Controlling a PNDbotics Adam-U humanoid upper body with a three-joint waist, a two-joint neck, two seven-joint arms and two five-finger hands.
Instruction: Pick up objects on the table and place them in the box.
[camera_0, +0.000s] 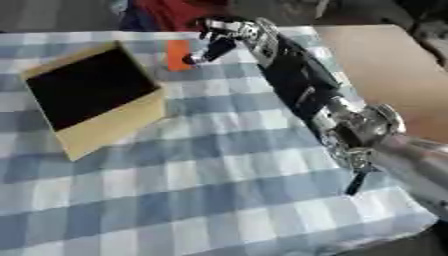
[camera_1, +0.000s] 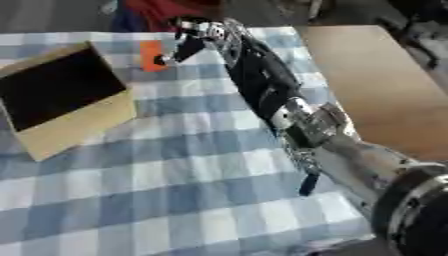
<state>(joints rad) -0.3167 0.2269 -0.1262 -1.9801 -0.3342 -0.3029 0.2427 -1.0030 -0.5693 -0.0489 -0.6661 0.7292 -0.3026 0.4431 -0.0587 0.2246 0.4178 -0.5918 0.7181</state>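
A small flat orange block (camera_0: 176, 51) lies on the blue-and-white checked cloth near the table's far edge. My right arm stretches from the lower right across the table. At its end my right hand (camera_0: 229, 31) hovers just right of the block, fingers relaxed and open. One dark fingertip (camera_0: 194, 59) reaches down to the block's right edge; I cannot tell whether it touches. The cardboard box (camera_0: 116, 125), tan with a dark inside, sits to the left of the block and holds nothing I can see. My left hand shows in neither view.
Bare brown tabletop (camera_0: 394, 65) lies right of the cloth. Red fabric (camera_0: 179, 11) shows beyond the far edge, behind the block. The cloth's near right corner (camera_0: 411, 220) drops off at the table edge.
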